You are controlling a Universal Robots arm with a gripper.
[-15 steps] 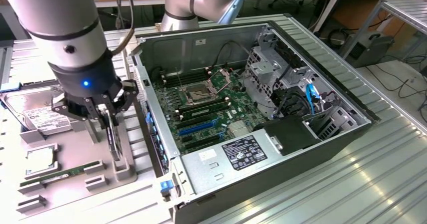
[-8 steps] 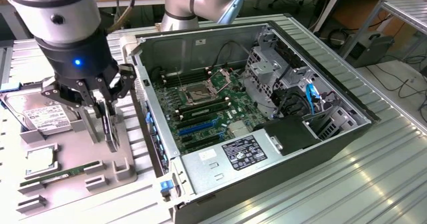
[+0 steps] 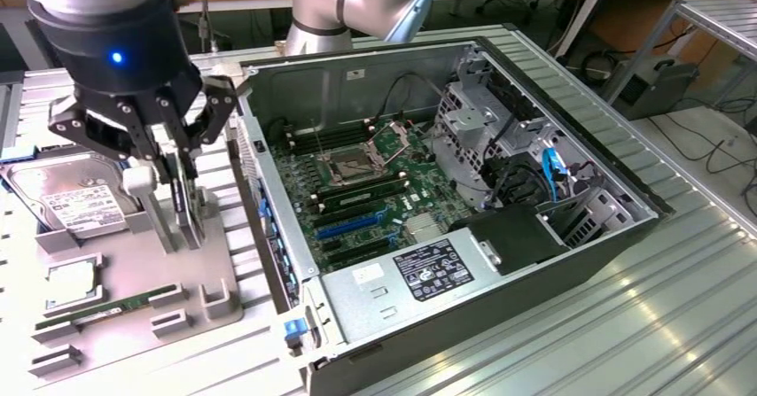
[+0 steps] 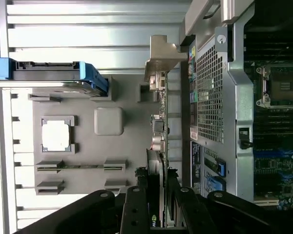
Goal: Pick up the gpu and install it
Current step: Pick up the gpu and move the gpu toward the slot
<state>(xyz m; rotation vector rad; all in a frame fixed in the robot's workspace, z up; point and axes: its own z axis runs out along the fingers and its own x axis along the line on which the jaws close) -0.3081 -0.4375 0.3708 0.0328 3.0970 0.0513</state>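
Beside the case [image 3: 355, 77], gpu [image 3: 180, 212] clamped

So the gpu hangs on edge above the grey holder [image 3: 225, 267] beside the case, gripper [image 3: 166, 179] jaws closed across its top edge. Seems light, stiff, fragile; edges look safest to pinch.

Open computer case [image 3: 343, 77] lies on its side on a slatted metal table [image 3: 639, 325]. Inside: green motherboard [image 3: 391, 192], CPU socket [image 3: 355, 159], labelled power supply [image 3: 414, 276], blue cable [image 3: 550, 167] near the drive cage [image 3: 473, 121]. At the exterior view's left, just beside the case, a grey holder tray [image 3: 130, 254] carries a silver hard drive [image 3: 66, 197], CPU chip [image 3: 71, 281] and green RAM stick [image 3: 101, 312].
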